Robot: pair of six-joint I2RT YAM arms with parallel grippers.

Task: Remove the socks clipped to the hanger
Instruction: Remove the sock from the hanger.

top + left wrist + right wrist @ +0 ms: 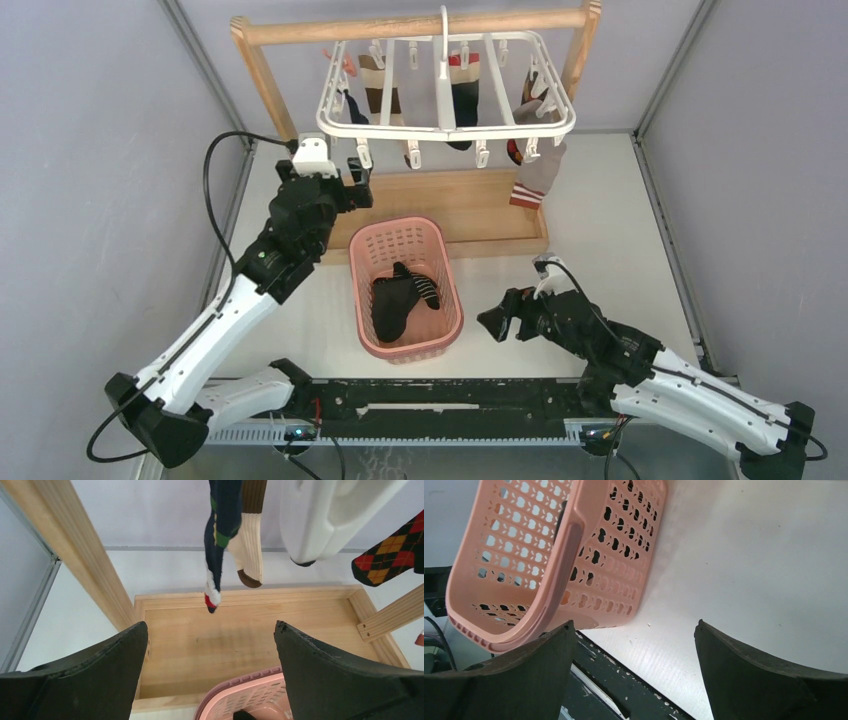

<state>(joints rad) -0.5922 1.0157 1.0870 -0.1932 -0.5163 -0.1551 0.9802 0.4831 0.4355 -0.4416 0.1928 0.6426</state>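
1. White slatted hanger (pixel 446 128), hung level at far centre, clips dangling.
2. Clipped on: brown-and-cream banded sock (pixel 382 92) at left, grey sock (pixel 538 172) with red-white cuff at right (hanging lowest).
3. Off already: two black socks (pixel 392 305), one white-striped, lying near centre.

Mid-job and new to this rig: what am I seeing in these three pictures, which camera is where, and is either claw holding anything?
Two robot arms sit at the near edge of a white table, each ending in a two-finger claw. The wide picture looks down from above and behind; the other two come from wrist cameras, their own dark fingers at the bottom. On it stands a wooden rack carrying a white plastic slatted hanger with several socks clipped on. A pink plastic basket holds dark socks. The left claw is up near the hanger, the right claw low beside the basket; both open and empty.
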